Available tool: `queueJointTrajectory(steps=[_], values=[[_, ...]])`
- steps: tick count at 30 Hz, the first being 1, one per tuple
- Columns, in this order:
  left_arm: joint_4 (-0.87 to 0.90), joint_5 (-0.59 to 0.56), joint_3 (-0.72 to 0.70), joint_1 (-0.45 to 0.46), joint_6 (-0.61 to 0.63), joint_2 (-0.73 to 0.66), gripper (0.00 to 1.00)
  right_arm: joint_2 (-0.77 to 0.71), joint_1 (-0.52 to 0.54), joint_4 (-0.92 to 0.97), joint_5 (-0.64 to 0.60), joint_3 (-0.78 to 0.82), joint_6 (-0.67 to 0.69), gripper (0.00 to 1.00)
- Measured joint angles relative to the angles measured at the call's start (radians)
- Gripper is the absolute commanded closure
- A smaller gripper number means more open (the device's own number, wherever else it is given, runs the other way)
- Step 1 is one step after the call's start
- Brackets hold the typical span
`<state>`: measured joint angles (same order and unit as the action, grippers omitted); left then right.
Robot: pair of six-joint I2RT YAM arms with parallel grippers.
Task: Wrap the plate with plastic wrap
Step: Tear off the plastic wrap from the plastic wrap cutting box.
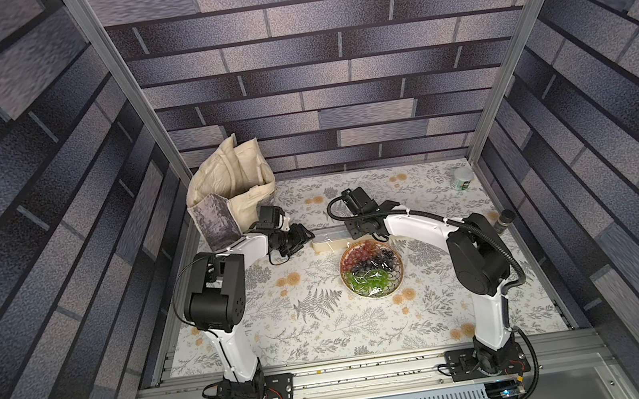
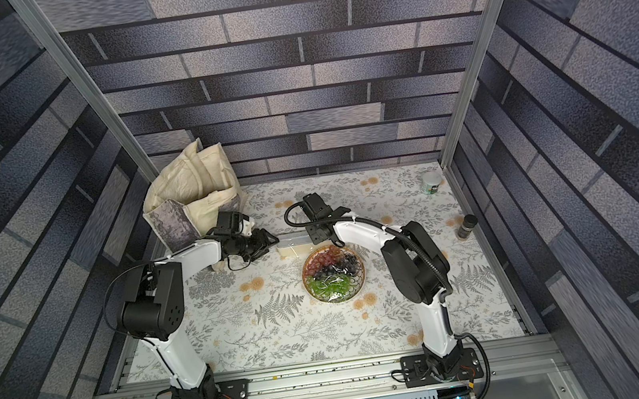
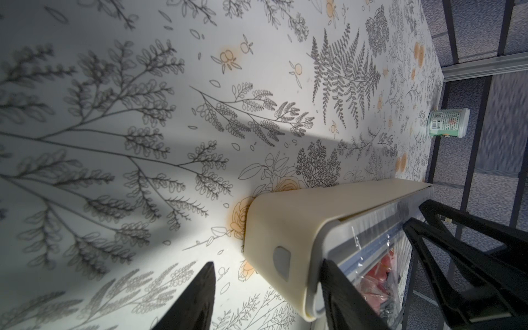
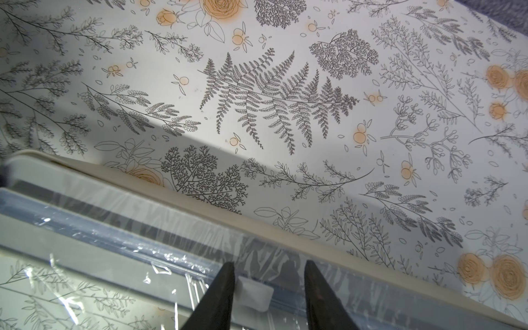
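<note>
Surroundings: brick-print walls (image 1: 333, 60) box in a fern-and-rose patterned surface (image 1: 286, 339); a cream tote bag (image 1: 231, 178) slumps in the far corner on the left arm's side.
Plate: the plate (image 1: 398, 282) of grapes sits mid-surface, just on the robot's side of the dispenser box (image 1: 330, 243), under glossy film.
Plastic wrap: the plastic wrap (image 4: 177, 237) runs out of the box towards the plate, wrinkled, and looks uncut.
Left gripper: your left gripper (image 3: 268, 263) stands wide astride the box's end; one finger overlaps the grey lid, the other is clear of the cream wall (so no clamp).
Right gripper: your right gripper (image 4: 268, 264) is narrowly parted over the cutter rail, with the small white slider (image 4: 254, 288) between its fingers and nothing pinched.
Step in hand: cutting the sheet free, I judge.
How to do it well: pin the box with the left first, so it cannot skid. Push the slider with one finger's flank, low and level along the rail, in one even pass. Hold the film taut; slack wrap bunches rather than cuts.
</note>
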<state>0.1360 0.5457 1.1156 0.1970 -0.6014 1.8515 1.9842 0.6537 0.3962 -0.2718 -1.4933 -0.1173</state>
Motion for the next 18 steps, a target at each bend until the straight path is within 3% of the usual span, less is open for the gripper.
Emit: queueJointTrajectory(steps=[18], values=[[0.001, 0.0, 0.0, 0.0, 0.0, 0.0, 0.39, -0.052, -0.061, -0.024, -0.071, 0.084, 0.006, 0.58]])
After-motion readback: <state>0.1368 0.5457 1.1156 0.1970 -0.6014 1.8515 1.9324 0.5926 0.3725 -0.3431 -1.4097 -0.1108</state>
